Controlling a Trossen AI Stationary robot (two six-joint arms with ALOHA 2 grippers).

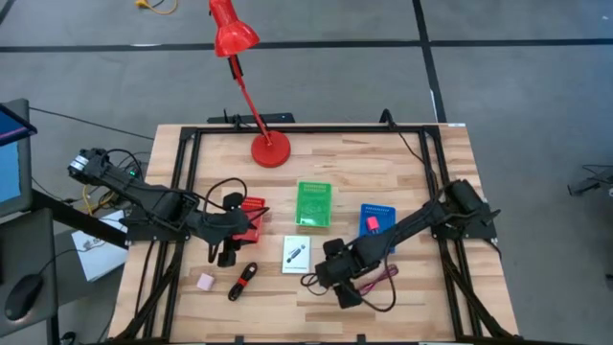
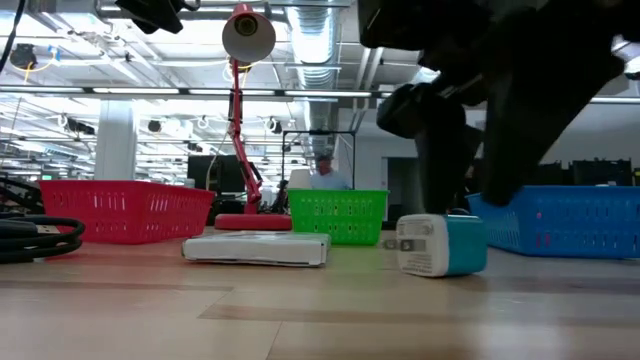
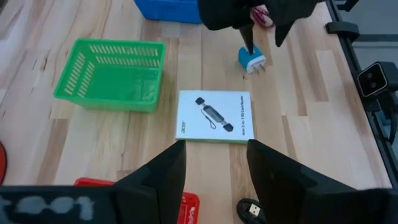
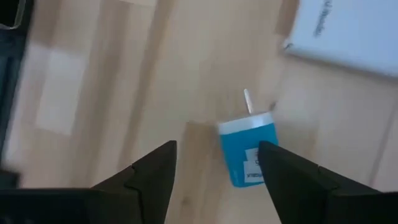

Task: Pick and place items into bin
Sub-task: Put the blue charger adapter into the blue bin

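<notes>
The blue-white cube (image 2: 440, 243) lies on its side on the table with its metal prongs toward the white card (image 1: 296, 254). My right gripper (image 4: 216, 163) is open and hangs just over the cube (image 4: 247, 149), one finger on either side of it. My left gripper (image 3: 214, 163) is open over the table beside the red basket (image 1: 251, 216), touching nothing. A pink block (image 1: 205, 282) and the black-and-red stick (image 1: 242, 280) lie near the front left. The dark red cord (image 1: 379, 277) lies by my right arm. A pink thing (image 1: 372, 223) sits in the blue basket (image 1: 379, 213). My right gripper comes at the cube from above, slanting down. One fingertip (image 3: 249, 45) stands right at the cube's upper face (image 3: 249, 55). I cannot tell whether it touches. The cube rests on the table.
A green basket (image 1: 313, 204) stands mid-table and the red desk lamp's base (image 1: 270, 149) sits at the far edge. Black frame rails (image 1: 182, 182) run along both sides. Bare wood lies along the near edge. A person shows far behind the table in the low view.
</notes>
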